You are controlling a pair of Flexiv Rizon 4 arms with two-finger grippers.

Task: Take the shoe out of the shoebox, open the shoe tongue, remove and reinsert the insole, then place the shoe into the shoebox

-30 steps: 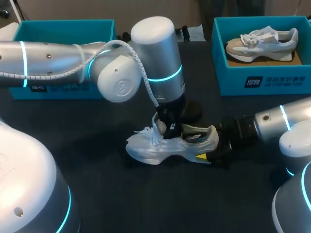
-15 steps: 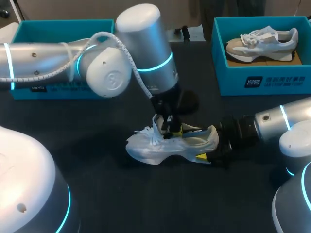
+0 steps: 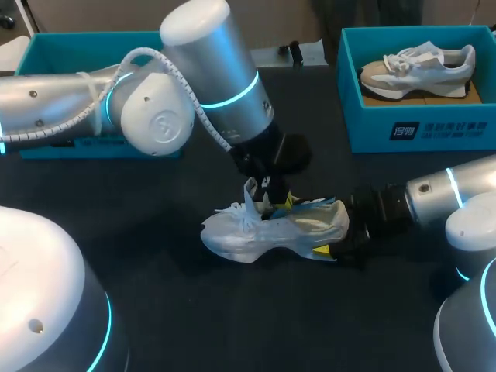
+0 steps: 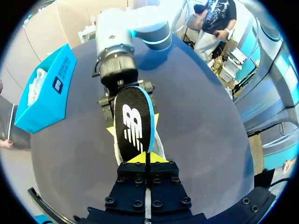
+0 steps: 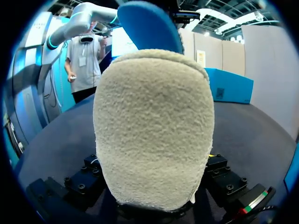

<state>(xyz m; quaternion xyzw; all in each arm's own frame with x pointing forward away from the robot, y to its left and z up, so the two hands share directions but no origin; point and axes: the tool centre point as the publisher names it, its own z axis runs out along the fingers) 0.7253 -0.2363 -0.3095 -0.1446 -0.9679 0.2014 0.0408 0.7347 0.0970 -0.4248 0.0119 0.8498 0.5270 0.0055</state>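
Observation:
A white shoe (image 3: pixel 244 232) stands on its sole on the dark table, toe to the left. My left gripper (image 3: pixel 271 199) hangs over its opening, shut on the front end of the insole (image 3: pixel 310 206). In the left wrist view the insole (image 4: pixel 134 126) is black with a white logo and a blue edge, pinched between the yellow tips of my left gripper (image 4: pixel 146 159). My right gripper (image 3: pixel 341 242) clasps the heel from the right. The fleecy heel (image 5: pixel 154 130) fills the right wrist view, with the insole's blue underside (image 5: pixel 149 23) above it.
A teal shoebox (image 3: pixel 418 128) at the back right holds a second shoe (image 3: pixel 418 66). Another teal box (image 3: pixel 101 43) stands at the back left, behind my left arm. My right arm (image 4: pixel 117 60) lies just beyond the shoe in the left wrist view.
My left arm has swung up and to the left, tilting its wrist. The insole has lifted partly out of the shoe and its blue edge now shows. The right arm and the shoe have stayed put.

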